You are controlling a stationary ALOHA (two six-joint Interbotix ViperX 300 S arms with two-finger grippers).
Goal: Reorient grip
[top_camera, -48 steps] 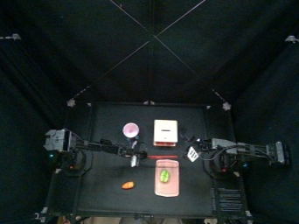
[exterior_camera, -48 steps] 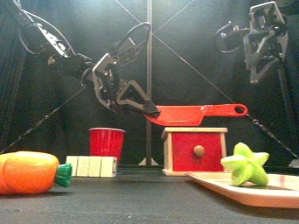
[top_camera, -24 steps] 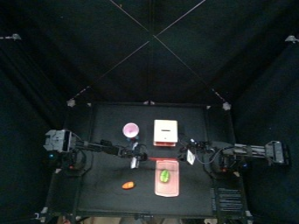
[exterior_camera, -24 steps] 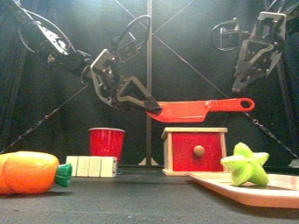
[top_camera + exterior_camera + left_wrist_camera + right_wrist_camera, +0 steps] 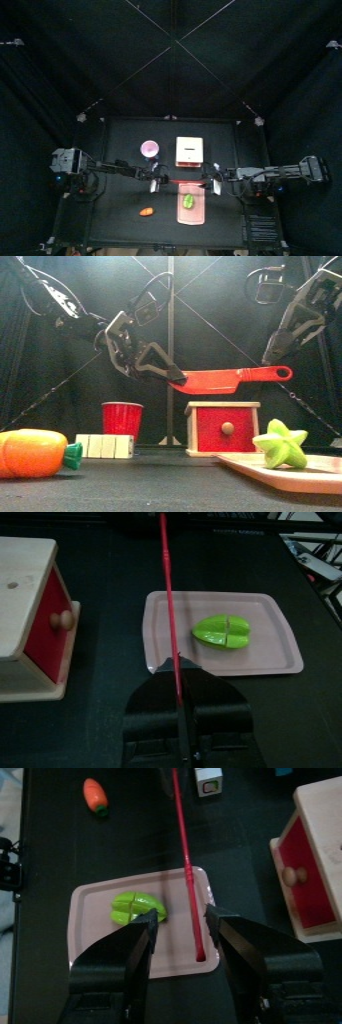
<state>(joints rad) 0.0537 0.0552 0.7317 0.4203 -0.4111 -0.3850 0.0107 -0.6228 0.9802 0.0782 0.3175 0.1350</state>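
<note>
A red toy knife (image 5: 227, 379) hangs level above the table, its blade end pinched in my left gripper (image 5: 167, 371), which is shut on it. In the left wrist view the knife (image 5: 168, 602) runs away edge-on from the closed left gripper (image 5: 181, 702). My right gripper (image 5: 275, 354) stands open just above the knife's handle (image 5: 274, 372). The right wrist view shows the knife (image 5: 190, 868) as a thin red line passing between the spread jaws of the right gripper (image 5: 197, 938), apart from both. From above, both grippers are apart, with the knife between them.
Below the knife lie a pink tray (image 5: 267, 662) with a green star fruit (image 5: 227, 630) and a wooden box with a red drawer (image 5: 222, 428). A red cup (image 5: 122, 417), white block (image 5: 103, 446) and orange carrot (image 5: 32, 453) stand on the left.
My right gripper has come down and in toward the knife's handle, staying open. The left gripper has kept the knife at about the same height.
</note>
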